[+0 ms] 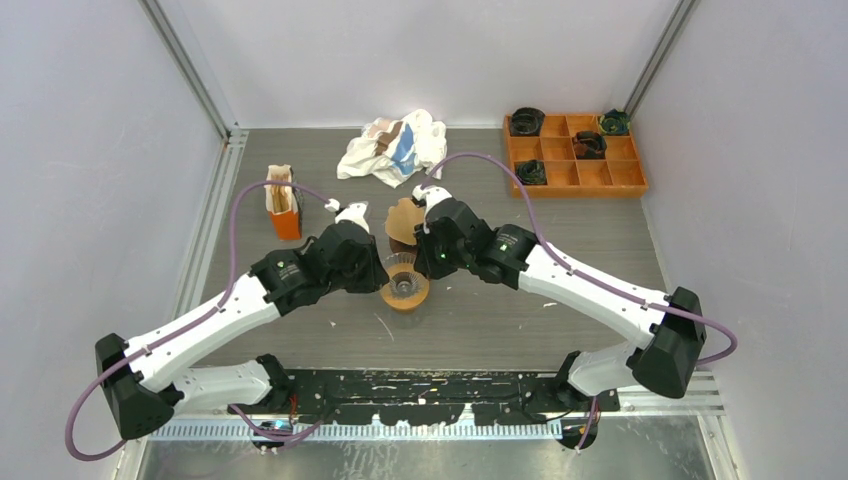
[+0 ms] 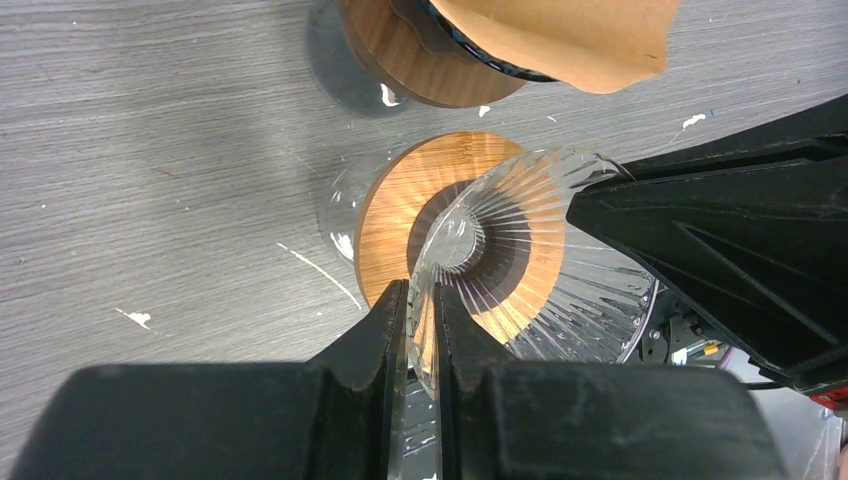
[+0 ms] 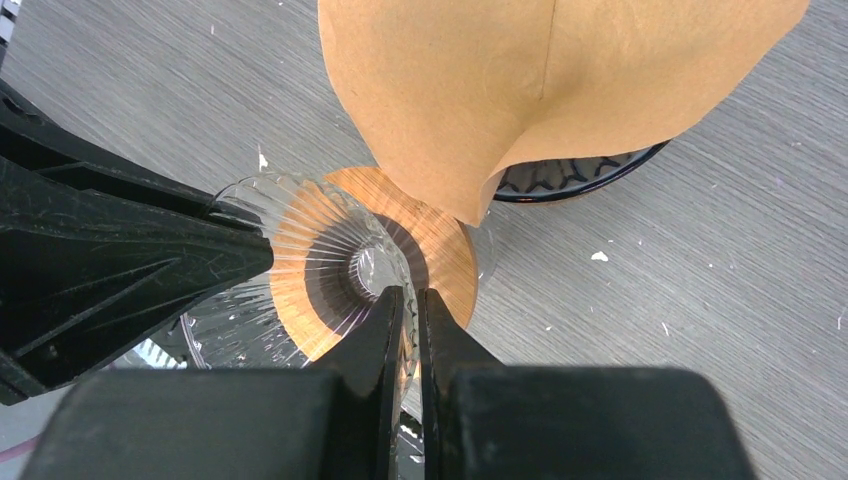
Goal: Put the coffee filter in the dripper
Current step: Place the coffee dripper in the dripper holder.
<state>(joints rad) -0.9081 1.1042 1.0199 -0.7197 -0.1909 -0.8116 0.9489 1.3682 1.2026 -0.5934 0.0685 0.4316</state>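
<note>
A clear ribbed glass dripper (image 1: 405,288) with a round wooden collar (image 2: 400,215) stands at the table's middle. My left gripper (image 2: 420,300) is shut on its near rim, also seen from above (image 1: 383,272). My right gripper (image 3: 410,300) is shut on the opposite rim (image 1: 425,265). The dripper (image 3: 320,260) shows between both sets of fingers. A brown paper coffee filter (image 3: 550,90) sits just behind it, resting on a dark-rimmed ribbed piece (image 3: 590,172) with a wooden base (image 2: 430,60). From above the filter (image 1: 403,222) lies between the two wrists, held by neither gripper.
An orange holder with filters (image 1: 283,205) stands at the left. A crumpled white bag (image 1: 395,145) lies at the back. An orange compartment tray (image 1: 575,175) with black pieces sits at the back right. White walls close in both sides.
</note>
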